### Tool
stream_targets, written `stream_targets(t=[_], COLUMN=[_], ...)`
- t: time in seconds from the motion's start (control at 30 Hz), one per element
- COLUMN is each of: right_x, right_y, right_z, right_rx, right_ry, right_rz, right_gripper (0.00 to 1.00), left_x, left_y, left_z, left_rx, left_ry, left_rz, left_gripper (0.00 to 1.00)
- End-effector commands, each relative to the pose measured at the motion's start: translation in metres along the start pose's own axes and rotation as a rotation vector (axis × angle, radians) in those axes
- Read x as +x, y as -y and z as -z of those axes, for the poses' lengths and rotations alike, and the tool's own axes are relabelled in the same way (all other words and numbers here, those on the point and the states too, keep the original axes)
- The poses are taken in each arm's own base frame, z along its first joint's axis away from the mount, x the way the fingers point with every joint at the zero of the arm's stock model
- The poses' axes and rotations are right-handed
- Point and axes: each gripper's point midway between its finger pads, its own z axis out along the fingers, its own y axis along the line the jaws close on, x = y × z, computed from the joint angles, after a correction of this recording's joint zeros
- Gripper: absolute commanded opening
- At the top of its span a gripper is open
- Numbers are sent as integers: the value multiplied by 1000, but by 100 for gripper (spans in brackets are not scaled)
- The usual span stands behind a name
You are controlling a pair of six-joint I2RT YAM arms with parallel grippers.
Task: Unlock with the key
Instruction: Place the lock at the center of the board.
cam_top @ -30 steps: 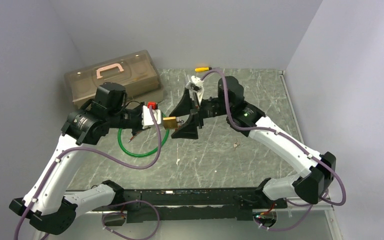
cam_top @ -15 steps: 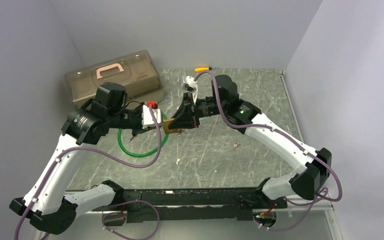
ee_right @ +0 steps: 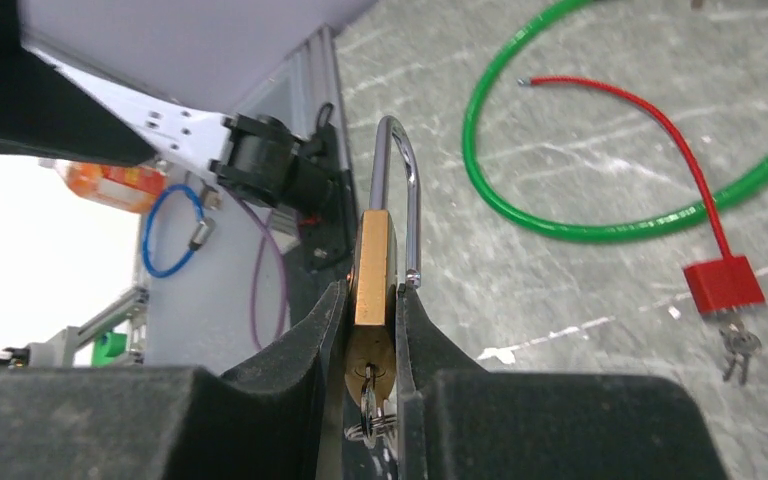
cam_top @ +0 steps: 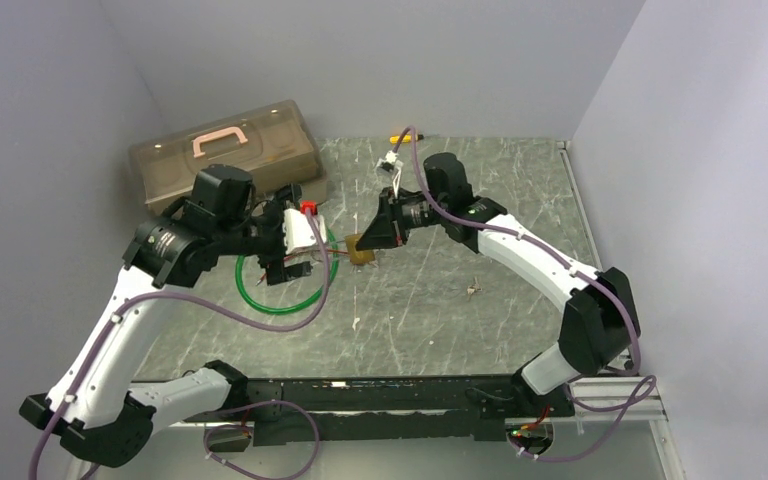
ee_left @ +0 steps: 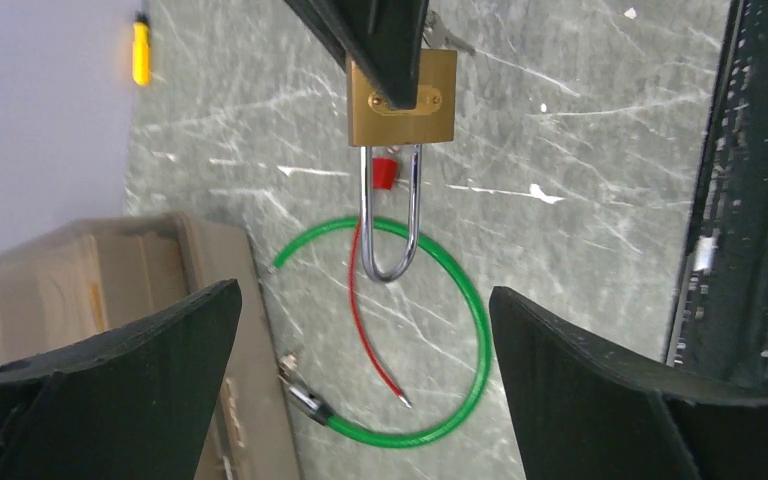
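A brass padlock (ee_right: 372, 270) hangs above the table with my right gripper (ee_right: 372, 290) shut on its body. Its key (ee_right: 368, 385) sits in the keyhole, a ring dangling from it. The steel shackle (ee_right: 400, 190) points away from the fingers; whether it is latched I cannot tell. In the left wrist view the same padlock (ee_left: 401, 100) is ahead, well apart from my left gripper (ee_left: 365, 380), which stands wide open and empty. From above, the padlock (cam_top: 363, 250) is at mid-table, between the left gripper (cam_top: 312, 240) and the right gripper (cam_top: 372, 240).
A green cable loop (cam_top: 285, 290) lies under the left gripper, with a small red lock (ee_right: 724, 283), its red wire and keys (ee_right: 738, 345) beside it. A tan toolbox (cam_top: 230, 150) stands back left. A yellow tool (cam_top: 405, 138) lies by the back wall.
The right gripper shut on the brass padlock's body. The left gripper then let go of it, opened wide and drew back left. The padlock moved slightly right and lower.
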Motion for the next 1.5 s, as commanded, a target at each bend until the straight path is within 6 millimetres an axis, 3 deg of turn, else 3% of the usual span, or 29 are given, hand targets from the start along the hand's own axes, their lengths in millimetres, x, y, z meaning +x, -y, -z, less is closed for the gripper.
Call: stream_targets(t=[0.0, 0.13, 0.33, 0.53, 0.63, 0.9, 1.1, 1.27, 1.47], right_x=[6, 16, 35, 29, 33, 101, 126, 145, 195], right_y=[31, 79, 128, 164, 174, 167, 130, 133, 157], right_z=[-1, 10, 40, 81, 89, 57, 32, 31, 32], right_rx=[125, 346, 640, 938, 997, 882, 739, 711, 680], right_ry=[-12, -18, -22, 47, 43, -88, -101, -135, -227], right_rz=[64, 78, 132, 247, 299, 231, 275, 156, -155], right_gripper=[0, 0, 0, 0, 0, 0, 0, 0, 0], left_x=[3, 10, 43, 61, 67, 70, 75, 72, 71], left_y=[-10, -3, 16, 27, 25, 21, 20, 17, 18], left_z=[9, 8, -3, -10, -12, -10, -10, -7, -4], left_rx=[-26, 28, 53, 58, 45, 4, -16, -30, -32], left_ry=[-100, -146, -200, -207, -222, -211, -213, -200, -187], left_rz=[181, 329, 432, 491, 493, 492, 493, 491, 501], left_gripper=[99, 99, 99, 99, 99, 99, 100, 99, 99])
